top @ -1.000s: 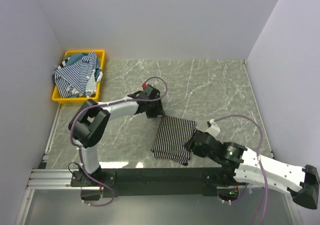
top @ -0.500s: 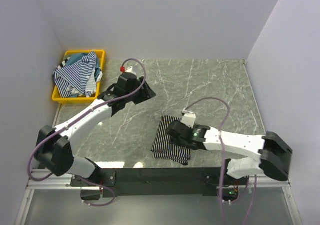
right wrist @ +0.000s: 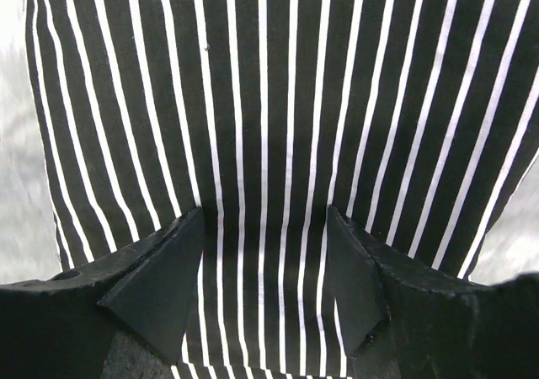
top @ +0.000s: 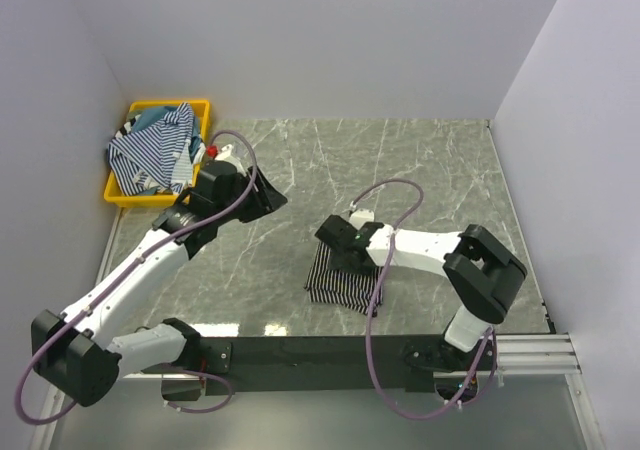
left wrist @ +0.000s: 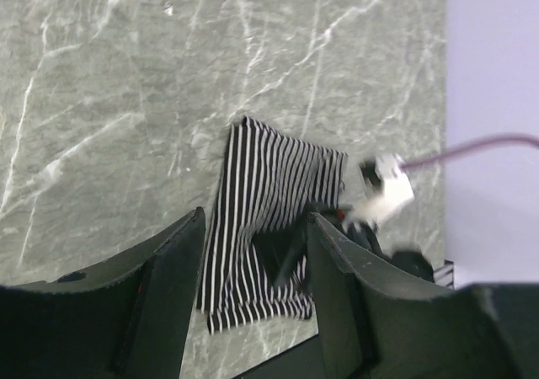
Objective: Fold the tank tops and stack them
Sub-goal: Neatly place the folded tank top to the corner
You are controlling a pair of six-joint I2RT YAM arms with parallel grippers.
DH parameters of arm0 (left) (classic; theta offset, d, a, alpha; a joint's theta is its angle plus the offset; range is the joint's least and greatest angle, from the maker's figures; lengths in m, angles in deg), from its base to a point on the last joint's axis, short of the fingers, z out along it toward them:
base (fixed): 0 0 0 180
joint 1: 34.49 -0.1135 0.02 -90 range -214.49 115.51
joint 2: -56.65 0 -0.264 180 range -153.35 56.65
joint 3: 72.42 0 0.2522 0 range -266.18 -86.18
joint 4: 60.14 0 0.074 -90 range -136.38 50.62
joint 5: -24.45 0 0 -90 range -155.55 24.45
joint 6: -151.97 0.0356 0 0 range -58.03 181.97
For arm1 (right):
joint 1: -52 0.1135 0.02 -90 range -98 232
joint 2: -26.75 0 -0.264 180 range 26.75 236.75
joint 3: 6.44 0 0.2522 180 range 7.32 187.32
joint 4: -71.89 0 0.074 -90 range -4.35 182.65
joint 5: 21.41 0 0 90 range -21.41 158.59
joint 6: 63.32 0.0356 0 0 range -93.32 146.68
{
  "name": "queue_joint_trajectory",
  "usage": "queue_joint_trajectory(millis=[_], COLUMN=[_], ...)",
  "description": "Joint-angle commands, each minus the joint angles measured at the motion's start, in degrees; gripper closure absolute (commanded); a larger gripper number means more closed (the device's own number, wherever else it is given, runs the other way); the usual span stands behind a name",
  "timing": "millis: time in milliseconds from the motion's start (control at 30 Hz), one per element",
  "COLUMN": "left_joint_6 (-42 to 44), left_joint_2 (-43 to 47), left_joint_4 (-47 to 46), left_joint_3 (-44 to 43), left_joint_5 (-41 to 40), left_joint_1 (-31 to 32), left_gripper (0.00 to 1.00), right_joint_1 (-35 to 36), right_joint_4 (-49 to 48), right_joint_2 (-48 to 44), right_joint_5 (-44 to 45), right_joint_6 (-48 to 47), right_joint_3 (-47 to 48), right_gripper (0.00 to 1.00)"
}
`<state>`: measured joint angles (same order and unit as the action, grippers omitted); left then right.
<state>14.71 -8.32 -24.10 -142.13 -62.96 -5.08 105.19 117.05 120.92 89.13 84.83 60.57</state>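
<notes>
The black striped tank top [top: 340, 285] lies folded flat on the marble table [top: 430, 170], near the centre. The right gripper [right wrist: 263, 227] is positioned over the far-left part of this top, jaws spread wide, with nothing clamped between them. The left gripper [left wrist: 254, 227] is at the far left, just beside the yellow bin [top: 140, 200], jaws part open and empty. The blue-and-white striped tank tops [top: 150, 150] lie heaped in the bin.

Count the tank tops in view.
3 at least: black striped top folded on the table; blue-striped top and teal top heaped in the yellow bin, which may hide more.
</notes>
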Motion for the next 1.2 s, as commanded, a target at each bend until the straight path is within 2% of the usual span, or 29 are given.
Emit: queue_joint_trajectory(millis=[0, 233, 300, 600, 667, 700, 767, 900, 1000, 1033, 1100, 1167], left_joint_6=[2.18, 3.58, 3.85, 5.96, 6.57, 6.75, 7.62, 9.64, 10.79, 11.14, 11.32, 11.67], left_joint_2=[2.74, 5.55, 5.82, 6.26, 6.17, 6.17, 6.17, 6.43, 6.08, 6.00, 5.91, 5.64], left_joint_4=[1.44, 2.94, 2.94, 4.35, 5.05, 5.31, 6.27, 6.98, 7.77, 7.86, 7.78, 7.86], left_joint_3=[-1.45, -2.41, -2.42, -4.61, -5.31, -5.58, -6.46, -7.86, -8.65, -8.92, -9.01, -9.10], left_joint_5=[2.15, 4.00, 4.88, 8.48, 9.53, 9.89, 10.50, 11.29, 12.26, 13.05, 13.93, 14.90], left_joint_1=[-0.49, -0.67, -0.76, -1.55, -1.63, -1.81, -1.90, -2.60, -3.39, -3.65, -4.09, -4.18], left_gripper=[0.43, 0.43, 0.43, 0.42, 0.43, 0.43, 0.43, 0.42, 0.42, 0.42, 0.42, 0.42], right_joint_1=[-4.49, -17.40, -21.54, -36.47, -38.76, -39.73, -41.58, -46.76, -49.84, -50.46, -52.04, -52.92], right_joint_4=[1.12, 0.50, 0.86, 10.08, 13.06, 14.55, 18.25, 23.88, 25.91, 25.91, 26.87, 28.89], right_joint_2=[3.74, 8.38, 10.23, 23.50, 27.63, 28.95, 31.86, 39.05, 41.96, 42.41, 44.77, 46.62], right_joint_5=[-0.14, -5.15, -8.92, -14.29, -17.27, -17.54, -13.52, -11.84, -9.64, -8.59, -6.74, -4.56], right_joint_6=[-6.01, -18.24, -22.80, -34.76, -37.65, -38.02, -40.12, -43.20, -45.40, -46.02, -46.63, -47.77], right_joint_3=[2.20, 10.09, 12.65, 31.89, 38.04, 40.41, 46.31, 57.80, 62.48, 63.45, 66.26, 72.06], right_gripper=[0.33, 0.33, 0.34, 0.33, 0.42, 0.42, 0.38, 0.37, 0.37, 0.32, 0.32, 0.30])
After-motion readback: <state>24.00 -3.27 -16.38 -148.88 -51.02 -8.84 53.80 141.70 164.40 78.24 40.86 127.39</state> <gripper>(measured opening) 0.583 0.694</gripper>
